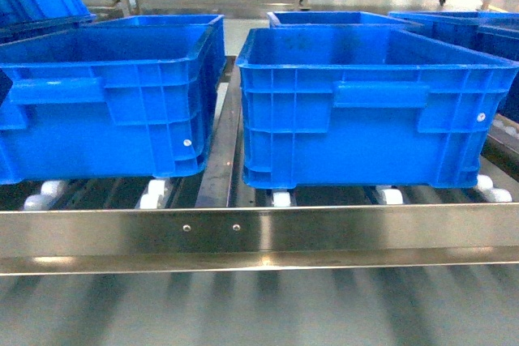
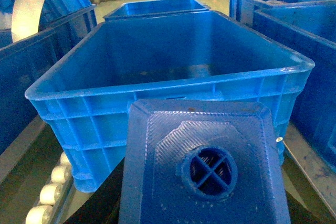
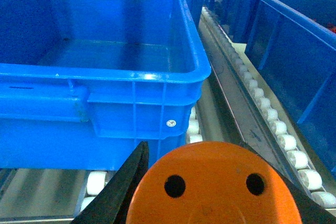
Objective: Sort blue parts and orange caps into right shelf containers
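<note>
Shelf [image 1: 259, 232]: front rail across the near edge, rollers [image 1: 389, 195] behind it. On the rollers, two crates side by side: left crate [image 1: 105, 103], right crate [image 1: 365, 107], a gap between them. More crates [image 1: 324, 18] directly behind and to the far right. Block [image 2: 205, 166] before the left crate's near wall. Cap [image 3: 215, 184] before the right crate's near wall.

Bright blue containers [image 1: 365, 95] sit on the silvery steel right shelf [image 1: 259, 232] with white rollers [image 1: 392, 195]; the cap [image 3: 215, 187] is orange.
</note>
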Controlling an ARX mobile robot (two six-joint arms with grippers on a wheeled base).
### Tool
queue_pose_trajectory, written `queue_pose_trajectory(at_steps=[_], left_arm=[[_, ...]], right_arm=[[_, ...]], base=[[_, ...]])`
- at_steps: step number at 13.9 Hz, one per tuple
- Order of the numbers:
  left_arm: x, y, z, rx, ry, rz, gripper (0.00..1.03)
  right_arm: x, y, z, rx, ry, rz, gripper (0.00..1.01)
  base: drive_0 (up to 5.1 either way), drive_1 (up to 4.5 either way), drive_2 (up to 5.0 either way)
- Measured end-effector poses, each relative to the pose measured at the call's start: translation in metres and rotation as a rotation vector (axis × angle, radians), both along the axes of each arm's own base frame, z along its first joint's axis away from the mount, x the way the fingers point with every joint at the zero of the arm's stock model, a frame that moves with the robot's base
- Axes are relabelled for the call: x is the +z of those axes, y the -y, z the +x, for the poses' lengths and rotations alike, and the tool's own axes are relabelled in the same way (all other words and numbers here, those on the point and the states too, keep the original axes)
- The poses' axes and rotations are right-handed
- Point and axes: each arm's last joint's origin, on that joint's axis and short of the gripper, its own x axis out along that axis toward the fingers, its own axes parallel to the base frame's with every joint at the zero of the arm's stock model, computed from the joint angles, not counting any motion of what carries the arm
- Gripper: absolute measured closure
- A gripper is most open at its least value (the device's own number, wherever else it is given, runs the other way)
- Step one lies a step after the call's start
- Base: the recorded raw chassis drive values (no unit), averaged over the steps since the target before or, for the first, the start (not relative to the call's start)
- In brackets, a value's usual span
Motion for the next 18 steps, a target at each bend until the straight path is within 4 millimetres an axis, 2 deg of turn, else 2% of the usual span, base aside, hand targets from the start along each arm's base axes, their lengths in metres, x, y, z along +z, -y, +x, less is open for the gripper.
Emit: queue_pose_trajectory(at_steps=[1, 2, 4, 6, 7, 9, 10, 11, 12, 13, 14, 15, 16, 18], left_arm=[[0.000, 0.000, 0.000, 0.000, 0.000, 0.000, 0.59], [0.000, 0.000, 0.000, 0.000, 0.000, 0.000, 0.59], [0.000, 0.000, 0.000, 0.000, 0.000, 0.000, 0.59], [0.000, 0.000, 0.000, 0.000, 0.000, 0.000, 0.59], [0.000, 0.000, 0.000, 0.000, 0.000, 0.000, 0.59], [0.000, 0.000, 0.000, 0.000, 0.000, 0.000, 0.59], [0.000, 0.000, 0.000, 0.000, 0.000, 0.000, 0.59], [0.000, 0.000, 0.000, 0.000, 0.000, 0.000, 0.59], [0.000, 0.000, 0.000, 0.000, 0.000, 0.000, 0.59], [0.000, 0.000, 0.000, 0.000, 0.000, 0.000, 0.59], [0.000, 0.000, 0.000, 0.000, 0.000, 0.000, 0.59], [0.000, 0.000, 0.000, 0.000, 0.000, 0.000, 0.59], [0.000, 0.000, 0.000, 0.000, 0.000, 0.000, 0.59], [-0.001, 0.000, 0.000, 0.010, -0.008, 0.000, 0.59]], right_arm=[[0.000, 0.000, 0.000, 0.000, 0.000, 0.000, 0.58], [0.004, 0.001, 0.000, 0.075, 0.060, 0.015, 0.58], [0.017, -0.006, 0.001, 0.213, 0.112, 0.037, 0.58], [0.036, -0.019, 0.014, 0.257, 0.187, 0.044, 0.58], [0.049, -0.029, 0.034, 0.262, 0.233, 0.053, 0.58], [0.050, -0.046, 0.077, 0.248, 0.258, 0.062, 0.58], [0.044, -0.052, 0.099, 0.241, 0.214, 0.067, 0.52], [0.035, -0.055, 0.119, 0.241, 0.167, 0.084, 0.39], [0.028, -0.055, 0.121, 0.235, 0.165, 0.092, 0.25], [0.033, -0.051, 0.111, 0.237, 0.196, 0.095, 0.14], [0.040, -0.040, 0.090, 0.244, 0.219, 0.092, 0.02], [0.045, -0.027, 0.067, 0.244, 0.223, 0.080, 0.04], [0.041, -0.017, 0.048, 0.242, 0.189, 0.073, 0.03], [0.015, -0.009, 0.017, 0.254, 0.076, 0.049, 0.03]], base=[[0.0, 0.00, 0.0], [0.0, 0.00, 0.0], [0.0, 0.00, 0.0], [0.0, 0.00, 0.0], [0.0, 0.00, 0.0], [0.0, 0.00, 0.0], [0.0, 0.00, 0.0], [0.0, 0.00, 0.0], [0.0, 0.00, 0.0], [0.0, 0.00, 0.0], [0.0, 0.00, 0.0], [0.0, 0.00, 0.0], [0.0, 0.00, 0.0], [0.0, 0.00, 0.0]])
